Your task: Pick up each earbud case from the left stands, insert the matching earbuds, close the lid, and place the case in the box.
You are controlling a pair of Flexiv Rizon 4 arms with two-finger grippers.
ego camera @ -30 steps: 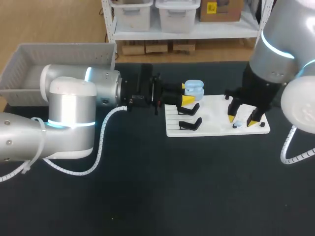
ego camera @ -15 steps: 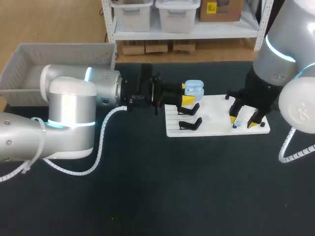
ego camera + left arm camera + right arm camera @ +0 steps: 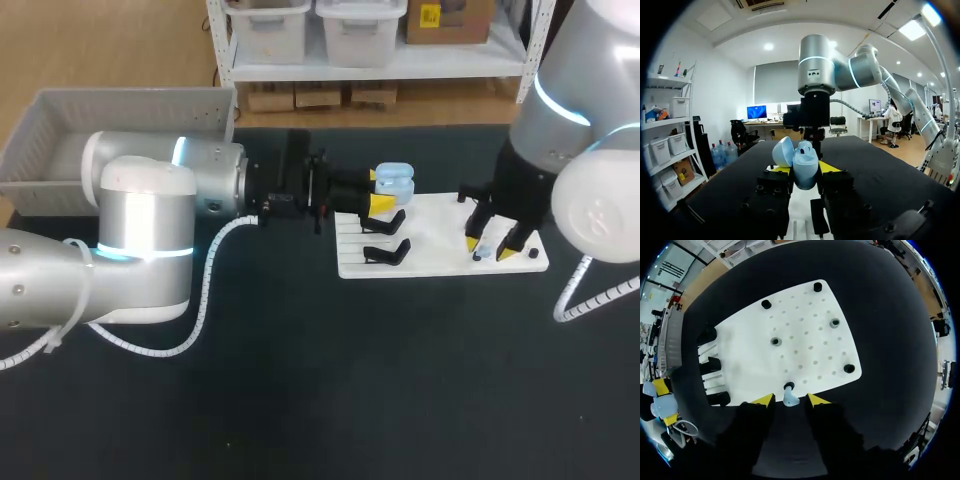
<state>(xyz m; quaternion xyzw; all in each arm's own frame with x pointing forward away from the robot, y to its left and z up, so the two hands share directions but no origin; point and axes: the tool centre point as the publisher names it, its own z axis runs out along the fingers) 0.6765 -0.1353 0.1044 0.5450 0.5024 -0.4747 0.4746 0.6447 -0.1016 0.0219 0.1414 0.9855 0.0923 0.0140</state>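
Insert step. My left jaws clamp the open earbud case [image 3: 394, 181] above the left stands [image 3: 386, 252] of the board [image 3: 435, 235]. My right jaws, open, straddle an earbud [image 3: 790, 399] at its near-right edge. Next I'd close, lift, and carry it to the case.

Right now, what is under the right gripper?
A pale blue earbud stands at a black holder on the white board, between the right gripper's open fingers. The gripper's body covers the board nearer the wrist.
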